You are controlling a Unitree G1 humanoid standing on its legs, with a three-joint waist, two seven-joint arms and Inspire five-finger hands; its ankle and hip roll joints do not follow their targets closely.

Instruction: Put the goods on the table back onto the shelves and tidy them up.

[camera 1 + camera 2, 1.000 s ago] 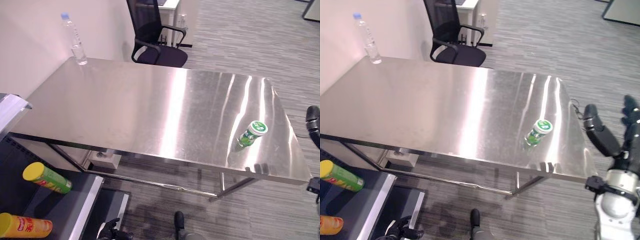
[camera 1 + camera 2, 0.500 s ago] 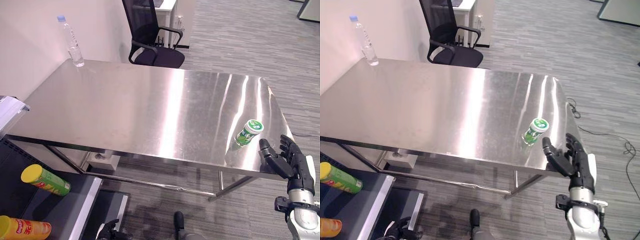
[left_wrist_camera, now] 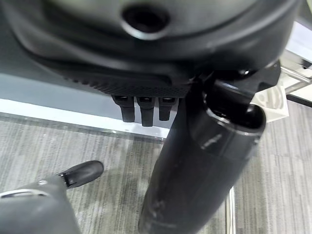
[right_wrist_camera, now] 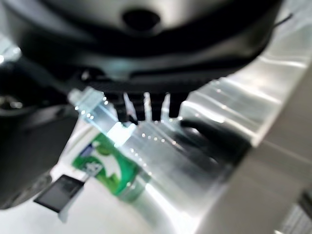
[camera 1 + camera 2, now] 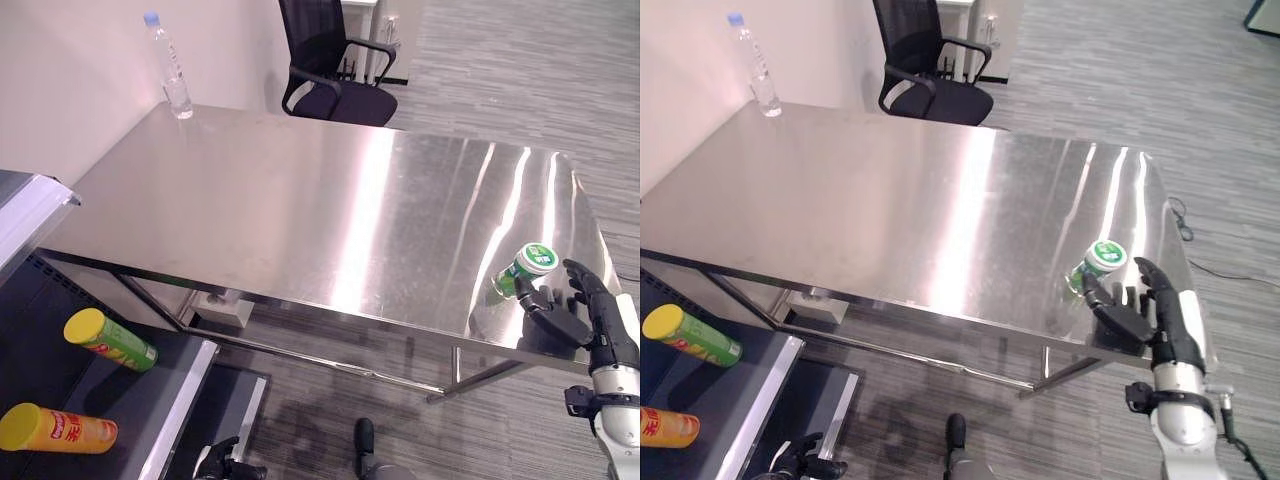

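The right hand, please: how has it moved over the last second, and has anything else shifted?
The right hand has come in over the table edge, right up to the green container, fingers open, not gripping. The container and water bottle stayed put.

Jar [image 5: 527, 268] on desk [image 5: 300, 210] near right front edge; right hand [image 5: 590, 320] just beside it. Bottle [image 5: 172, 72] at far left corner; two cans [image 5: 108, 340] on shelf, lower left.

1 green jar [image 5: 527, 268], 1 water bottle [image 5: 167, 67], 2 canisters [image 5: 110, 340].
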